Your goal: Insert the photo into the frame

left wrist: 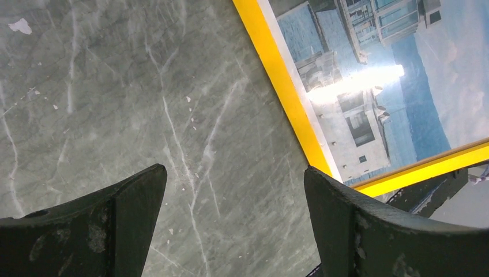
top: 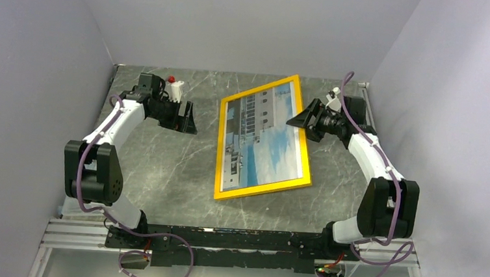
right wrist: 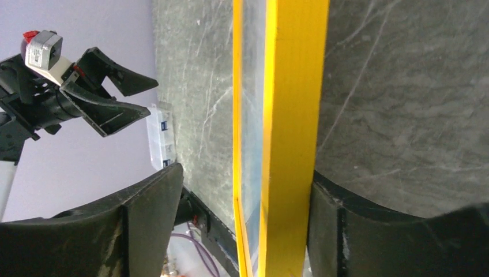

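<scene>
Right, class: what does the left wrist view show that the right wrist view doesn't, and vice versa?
Only the left wrist view: the photo with its white building and blue sky readable, plus a corner of the frame. Only the right wrist view: the frame's rail edge-on between the fingers of the right claw, the left claw open in the distance, and a lilac wall. Both: the yellow frame, the grey marbled table, and each camera's own open dark claw.

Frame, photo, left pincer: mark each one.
frame (top: 261,189), top external view, on its near yellow rail.
photo (top: 267,140), top external view, on the sky near its middle.
left pincer (left wrist: 235,170), left wrist view, midway between its open fingertips.
</scene>
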### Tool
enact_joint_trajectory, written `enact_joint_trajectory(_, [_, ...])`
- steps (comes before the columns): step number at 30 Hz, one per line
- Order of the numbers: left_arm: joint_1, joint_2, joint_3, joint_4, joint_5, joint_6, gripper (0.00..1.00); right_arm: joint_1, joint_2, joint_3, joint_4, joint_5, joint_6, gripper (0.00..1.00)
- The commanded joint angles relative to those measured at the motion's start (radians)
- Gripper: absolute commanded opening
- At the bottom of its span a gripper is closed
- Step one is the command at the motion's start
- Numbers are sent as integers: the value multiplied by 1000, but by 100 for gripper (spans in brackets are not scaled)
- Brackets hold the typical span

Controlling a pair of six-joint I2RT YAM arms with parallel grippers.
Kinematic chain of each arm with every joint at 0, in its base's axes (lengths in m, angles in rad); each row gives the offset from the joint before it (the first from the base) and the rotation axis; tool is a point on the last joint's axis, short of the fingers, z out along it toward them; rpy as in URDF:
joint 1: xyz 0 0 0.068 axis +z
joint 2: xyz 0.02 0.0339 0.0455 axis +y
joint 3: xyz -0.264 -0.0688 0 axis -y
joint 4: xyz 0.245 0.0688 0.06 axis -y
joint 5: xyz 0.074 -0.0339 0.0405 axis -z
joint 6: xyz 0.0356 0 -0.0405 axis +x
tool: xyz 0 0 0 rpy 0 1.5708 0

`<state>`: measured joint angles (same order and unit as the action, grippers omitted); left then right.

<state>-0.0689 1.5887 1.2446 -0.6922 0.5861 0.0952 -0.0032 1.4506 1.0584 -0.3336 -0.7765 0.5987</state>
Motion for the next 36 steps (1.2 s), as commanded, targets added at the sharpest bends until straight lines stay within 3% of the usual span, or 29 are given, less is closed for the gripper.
enact_joint_trajectory(1, [-3, -4, -7, 22, -14, 44, 95, 6, -51, -94, 188, -64, 58, 67])
enact_joint_trajectory(3, [-2, -3, -18, 17, -31, 64, 95, 6, -43, -133, 229, -71, 71, 58])
enact_joint_trajectory(7, [-3, -1, -30, 6, -52, 88, 95, 9, -38, -167, 239, -44, 40, 59])
enact_joint_trajectory(10, [-2, -2, -31, -1, -53, 90, 95, 19, -39, -187, 236, -17, 12, 53])
enact_joint_trajectory(15, [-2, -2, -34, 0, -62, 92, 95, 40, -23, -238, 301, -14, 21, 34])
enact_joint_trajectory(19, [-1, -4, -48, -3, -73, 105, 95, 47, 8, -274, 358, -13, 34, 31])
enact_joint_trajectory(36, [33, 32, -123, 25, -175, 190, 95, 109, 218, -289, 479, -7, 51, 45])
